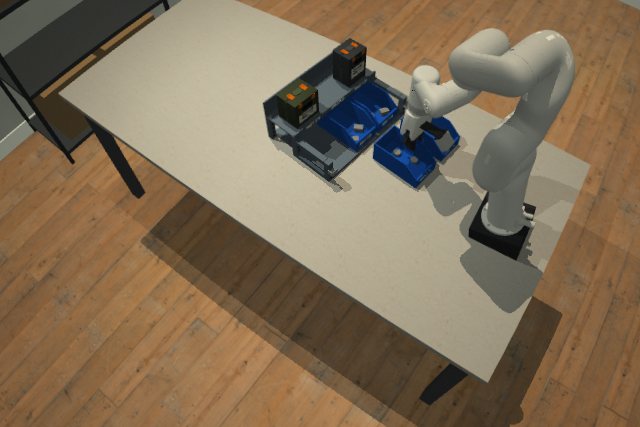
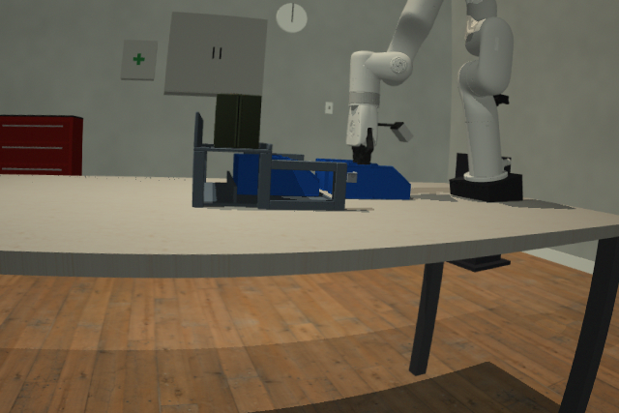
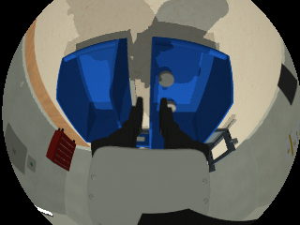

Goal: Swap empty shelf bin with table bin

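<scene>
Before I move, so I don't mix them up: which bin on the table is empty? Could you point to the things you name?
The left-hand bin point(image 1: 451, 128) point(image 3: 91, 80) in the wrist view; its neighbour point(image 1: 402, 166) point(image 2: 379, 181) point(image 3: 213, 89) holds grey parts point(image 1: 397, 152) point(image 3: 166, 79).

A narrow gap is separating the empty bin point(image 1: 452, 147) point(image 3: 96, 70) and parts bin point(image 1: 397, 164) point(image 2: 382, 183) point(image 3: 187, 84), leaving the hand point(image 1: 411, 144) point(image 2: 361, 161) point(image 3: 151, 104) little side room; shelf's point(image 1: 329, 171) point(image 2: 340, 186) point(image 3: 231, 140) vacant bay is opening upward in front, upper board point(image 1: 329, 91) point(image 2: 205, 149) covering its rear

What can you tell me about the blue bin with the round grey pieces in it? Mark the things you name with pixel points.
The blue bin point(image 1: 388, 161) point(image 2: 382, 183) point(image 3: 180, 53) looks like glossy plastic, with tall side walls that slope down to a lower front. It sits upright on the table, beside the empty bin, with two round grey parts inside. The tool's dark fingers straddle its near side wall.
</scene>
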You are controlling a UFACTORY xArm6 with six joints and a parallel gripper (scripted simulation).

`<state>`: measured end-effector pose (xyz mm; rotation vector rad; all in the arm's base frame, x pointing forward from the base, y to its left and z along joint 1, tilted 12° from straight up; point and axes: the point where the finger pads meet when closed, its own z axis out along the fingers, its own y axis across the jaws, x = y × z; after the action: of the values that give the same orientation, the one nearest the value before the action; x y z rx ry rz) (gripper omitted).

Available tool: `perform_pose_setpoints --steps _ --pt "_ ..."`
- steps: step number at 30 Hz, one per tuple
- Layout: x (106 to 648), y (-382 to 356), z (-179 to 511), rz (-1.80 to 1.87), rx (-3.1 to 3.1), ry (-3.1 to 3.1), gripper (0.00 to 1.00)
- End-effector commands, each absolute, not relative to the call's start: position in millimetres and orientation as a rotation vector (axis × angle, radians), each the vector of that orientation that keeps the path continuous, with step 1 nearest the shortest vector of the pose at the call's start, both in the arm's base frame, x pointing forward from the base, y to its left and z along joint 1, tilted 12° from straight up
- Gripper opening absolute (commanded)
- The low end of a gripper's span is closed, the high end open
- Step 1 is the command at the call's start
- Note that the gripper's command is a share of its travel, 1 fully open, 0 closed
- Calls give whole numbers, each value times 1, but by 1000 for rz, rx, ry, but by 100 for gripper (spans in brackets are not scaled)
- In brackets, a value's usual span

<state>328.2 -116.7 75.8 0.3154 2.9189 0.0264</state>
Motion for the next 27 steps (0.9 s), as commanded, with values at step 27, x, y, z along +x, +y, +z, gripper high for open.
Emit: perform_pose_setpoints --steps 27 --pt "329 -117 77 25 315 2916 0"
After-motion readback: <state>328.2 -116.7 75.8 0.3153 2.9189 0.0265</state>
